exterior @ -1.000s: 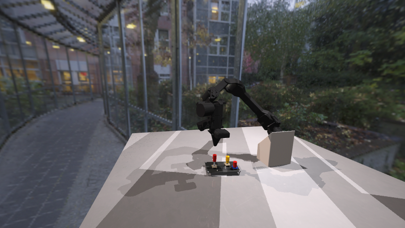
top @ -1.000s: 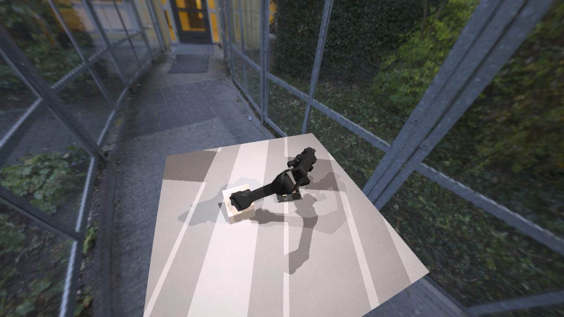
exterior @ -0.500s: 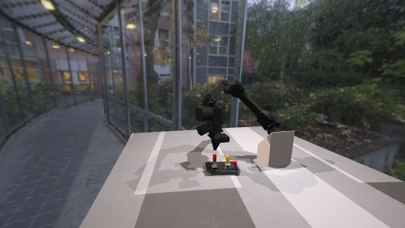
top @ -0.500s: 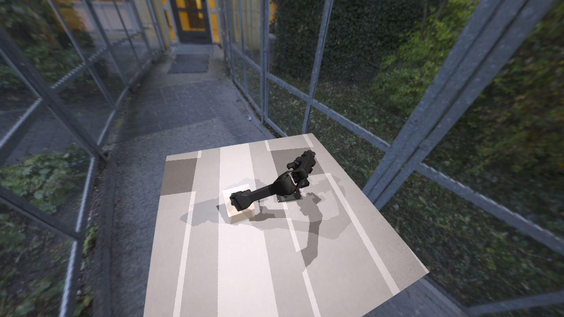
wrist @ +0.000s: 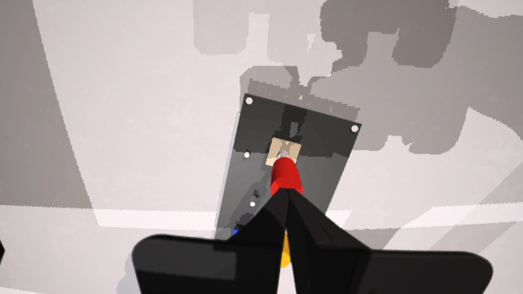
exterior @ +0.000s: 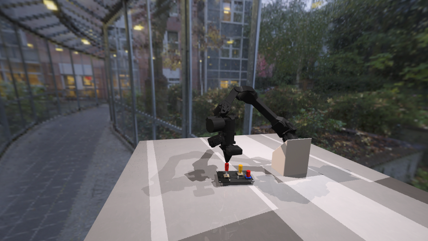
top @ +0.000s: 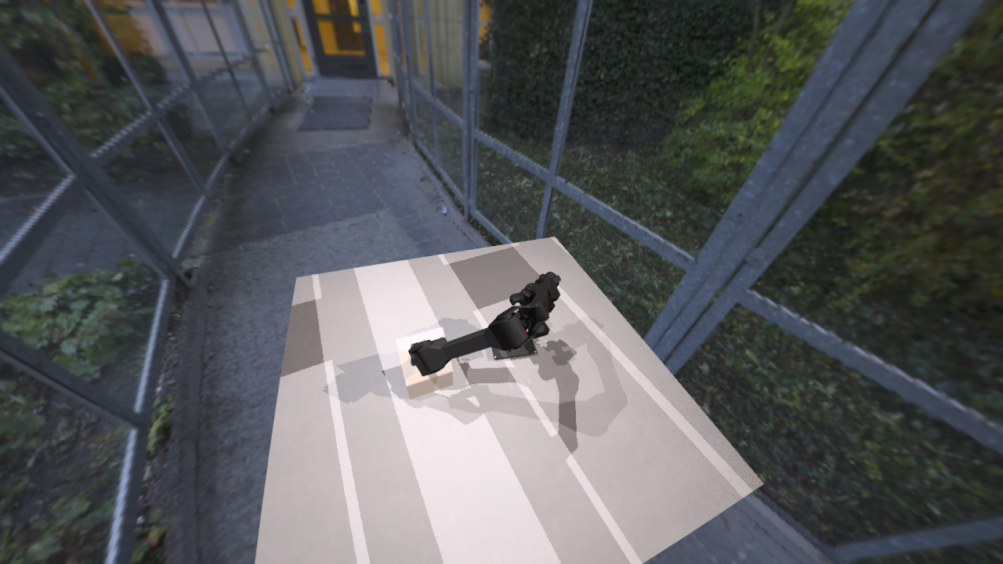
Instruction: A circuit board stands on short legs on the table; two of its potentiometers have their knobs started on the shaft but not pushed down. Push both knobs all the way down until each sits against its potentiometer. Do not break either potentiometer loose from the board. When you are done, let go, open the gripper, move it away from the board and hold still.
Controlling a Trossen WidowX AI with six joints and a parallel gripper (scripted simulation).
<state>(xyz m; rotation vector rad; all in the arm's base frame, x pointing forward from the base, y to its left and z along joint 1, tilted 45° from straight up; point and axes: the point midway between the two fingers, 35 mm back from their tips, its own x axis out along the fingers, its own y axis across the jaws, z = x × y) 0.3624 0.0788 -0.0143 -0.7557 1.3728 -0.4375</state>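
Observation:
The black circuit board (top: 524, 350) (exterior: 234, 180) (wrist: 335, 147) stands on short legs. A tall red knob (exterior: 226, 167) (wrist: 286, 175) sits high on its shaft, with bare shaft showing above its tan potentiometer (exterior: 226, 175) (wrist: 276, 147). My gripper (exterior: 226, 162) (wrist: 286, 195) is shut, with nothing between the fingers. Its tips are at the top of this knob, touching or nearly so. A yellow knob (exterior: 240, 168) (wrist: 284, 260) stands over a second tan potentiometer (exterior: 240, 173); a small gap seems to show below it. A shorter red knob (exterior: 248, 173) sits low on a blue potentiometer (exterior: 248, 177) (wrist: 234, 232).
The arm (top: 468, 343) (exterior: 264, 110) reaches from a beige block (top: 429, 384) (exterior: 297, 157) and hides most of the board in the top view. The yellow knob stands between the tall red knob and the block. Small pins (wrist: 247, 155) rise from the board.

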